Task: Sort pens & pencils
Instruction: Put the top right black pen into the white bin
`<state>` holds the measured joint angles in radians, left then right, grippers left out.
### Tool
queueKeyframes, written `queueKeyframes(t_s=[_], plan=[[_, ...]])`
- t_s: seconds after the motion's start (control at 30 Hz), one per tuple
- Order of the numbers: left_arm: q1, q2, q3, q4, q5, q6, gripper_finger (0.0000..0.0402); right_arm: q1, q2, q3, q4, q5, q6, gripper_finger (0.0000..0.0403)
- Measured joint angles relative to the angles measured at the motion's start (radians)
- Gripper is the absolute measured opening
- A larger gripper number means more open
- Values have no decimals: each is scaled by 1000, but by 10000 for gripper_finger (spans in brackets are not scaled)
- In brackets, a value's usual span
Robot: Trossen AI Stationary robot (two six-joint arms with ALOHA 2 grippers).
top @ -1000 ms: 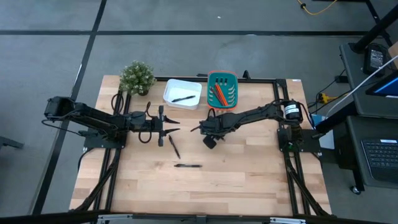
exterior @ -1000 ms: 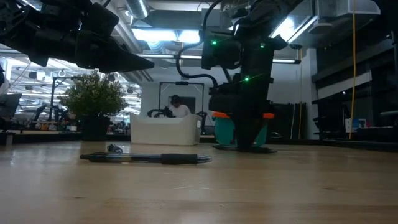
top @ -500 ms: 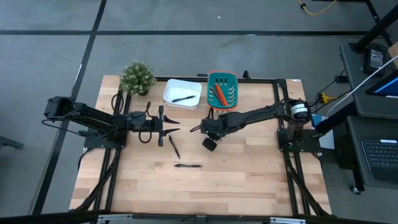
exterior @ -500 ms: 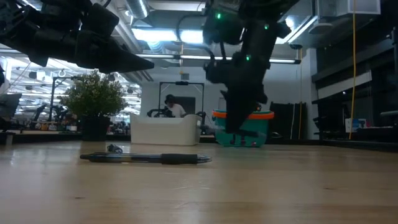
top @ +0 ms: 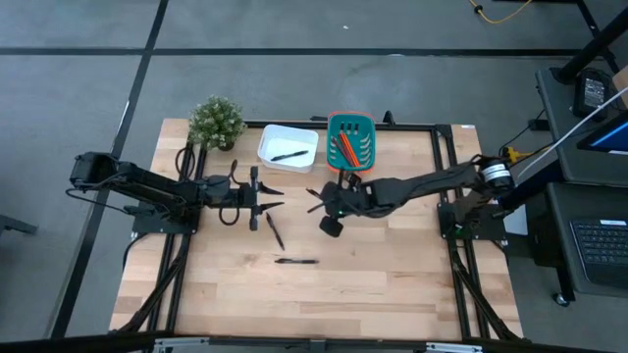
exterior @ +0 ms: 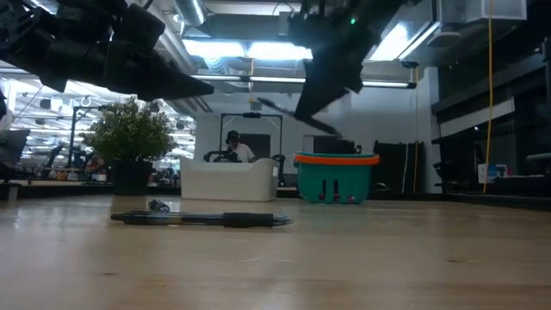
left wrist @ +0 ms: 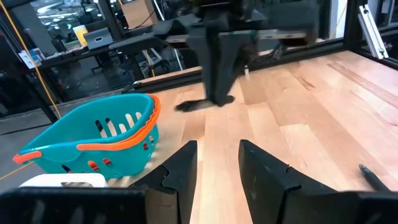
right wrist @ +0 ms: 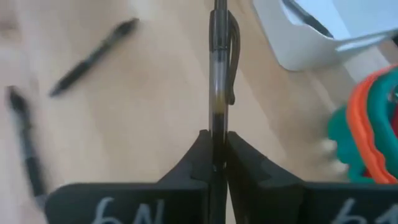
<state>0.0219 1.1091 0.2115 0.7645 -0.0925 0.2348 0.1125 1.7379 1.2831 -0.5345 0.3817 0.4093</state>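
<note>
A thin black plastic pen (right wrist: 217, 81) is pinched between the closed fingers of the right tool (top: 316, 200), lifted clear of the pale wooden tabletop (top: 392, 284) near its middle, just short of the white rectangular plastic tray (top: 287, 147) that already holds one black pen (top: 287, 155). Beside that tray the teal plastic basket with an orange rim (top: 350, 140) carries the orange-red pencils (top: 344, 147) — that half looks finished. Two more black pens lie loose: one (top: 275, 231) near the left tool (top: 272, 199), which hangs with fingers parted and empty, another (top: 295, 261) farther toward the front edge. So three pens seem left to deliver, counting the held one. The route to the tray looks open, though the small green potted plant (top: 216, 121) stands near it.
</note>
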Motion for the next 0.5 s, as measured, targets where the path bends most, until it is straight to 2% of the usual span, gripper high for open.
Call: queueKeyframes(t_s=[0.3,0.4,0.5], plan=[[-3,0,0,60,0,-31,112,80,-35,-8,70,120,-81,25],[-3,0,0,67,0,-52,112,85,-57,-78,194,119,-121,25],[-3,0,0,68,0,-75,112,82,-98,-217,401,97,-148,25]])
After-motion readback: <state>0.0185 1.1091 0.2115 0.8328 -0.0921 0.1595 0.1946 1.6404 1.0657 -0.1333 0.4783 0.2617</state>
